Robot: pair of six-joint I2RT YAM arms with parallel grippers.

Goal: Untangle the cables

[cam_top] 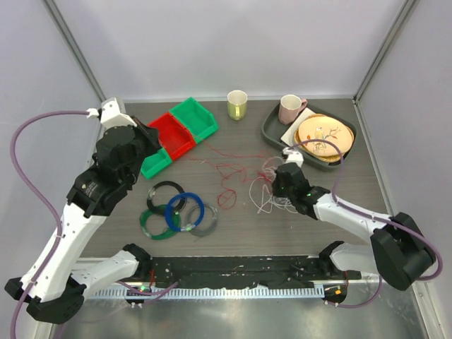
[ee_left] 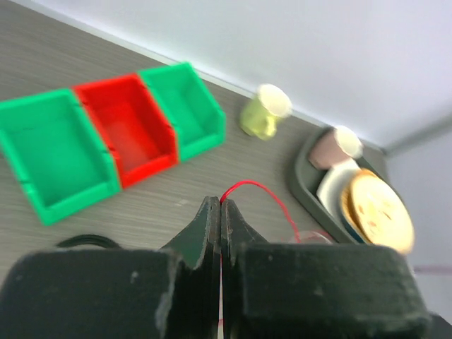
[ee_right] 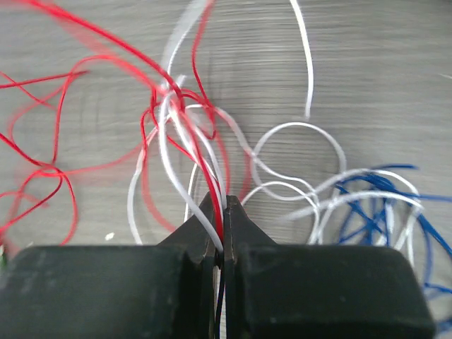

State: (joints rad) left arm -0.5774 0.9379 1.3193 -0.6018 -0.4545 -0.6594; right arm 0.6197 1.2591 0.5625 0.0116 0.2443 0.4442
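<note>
The cables lie as a loose tangle mid-table: thin red loops (cam_top: 229,173) and white strands (cam_top: 265,199). My left gripper (ee_left: 220,203) is shut on one red cable (ee_left: 263,191), which arcs away to the right from its tips. In the top view the left gripper (cam_top: 157,143) hovers by the bins. My right gripper (ee_right: 221,201) is shut on red (ee_right: 152,70) and white (ee_right: 304,131) strands where they bunch together; blue strands (ee_right: 374,205) lie to its right. From above, the right gripper (cam_top: 274,182) sits low at the tangle's right side.
Green and red bins (cam_top: 185,127) stand at the back left. A yellow cup (cam_top: 237,104) stands behind the tangle. A dark tray (cam_top: 272,131) at the back right carries a pink mug (cam_top: 289,108) and a plate (cam_top: 323,134). Thick coiled rings (cam_top: 180,212) lie front left.
</note>
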